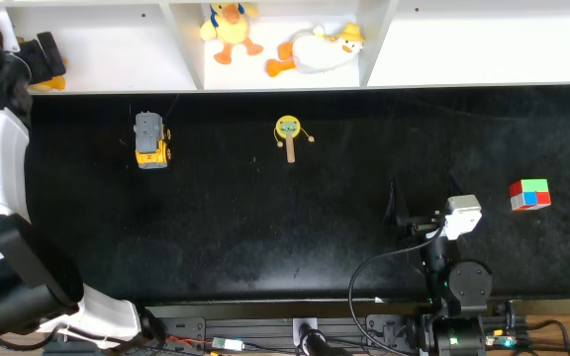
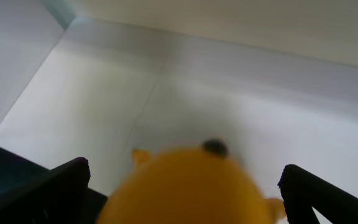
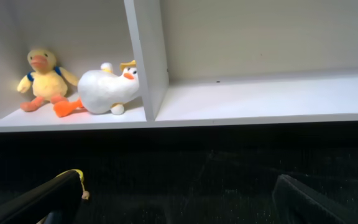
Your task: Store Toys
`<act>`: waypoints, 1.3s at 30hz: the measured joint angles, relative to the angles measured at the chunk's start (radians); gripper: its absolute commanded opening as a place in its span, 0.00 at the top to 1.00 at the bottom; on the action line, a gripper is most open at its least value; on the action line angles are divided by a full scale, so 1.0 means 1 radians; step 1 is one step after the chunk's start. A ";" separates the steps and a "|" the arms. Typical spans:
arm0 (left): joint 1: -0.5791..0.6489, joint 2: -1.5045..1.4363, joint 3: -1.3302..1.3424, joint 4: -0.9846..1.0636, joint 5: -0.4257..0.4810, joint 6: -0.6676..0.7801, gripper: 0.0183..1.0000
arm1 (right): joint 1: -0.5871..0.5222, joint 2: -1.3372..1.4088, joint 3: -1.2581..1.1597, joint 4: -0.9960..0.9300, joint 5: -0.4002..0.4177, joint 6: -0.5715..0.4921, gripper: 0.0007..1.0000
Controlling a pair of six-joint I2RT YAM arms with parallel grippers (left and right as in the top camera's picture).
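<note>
Left gripper [image 2: 185, 173] sat in the left compartment of shelf [image 1: 117, 44], fingers spread flanking orange toy [image 2: 185, 190] (likely depositing it there for storage); right gripper [image 3: 179, 202], fingers likewise spread, hung over right half of bench.

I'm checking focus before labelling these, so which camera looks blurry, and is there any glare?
Left wrist view: the orange toy close to the lens is out of focus, and the white shelf behind is soft. Right wrist view: sharp on the yellow duck and white goose. Top view: evenly lit, no glare, little detail on the black mat.
</note>
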 measured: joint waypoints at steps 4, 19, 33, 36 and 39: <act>0.000 -0.012 0.000 -0.051 -0.009 0.000 0.00 | 0.000 0.000 0.000 0.000 0.000 0.000 0.01; 0.035 -0.296 -0.140 -0.171 -0.020 0.000 0.00 | 0.000 0.000 0.000 0.000 0.000 0.000 0.00; -0.128 -0.647 -0.568 -0.210 0.001 -0.051 0.00 | 0.000 0.000 0.000 0.000 0.000 0.000 0.01; -0.219 -0.643 -0.595 -0.209 -0.011 -0.063 0.00 | 0.000 0.000 0.000 0.000 0.000 0.000 0.01; -0.297 -0.602 -0.599 -0.183 -0.037 -0.088 0.00 | 0.000 0.000 0.000 0.000 0.000 0.000 0.00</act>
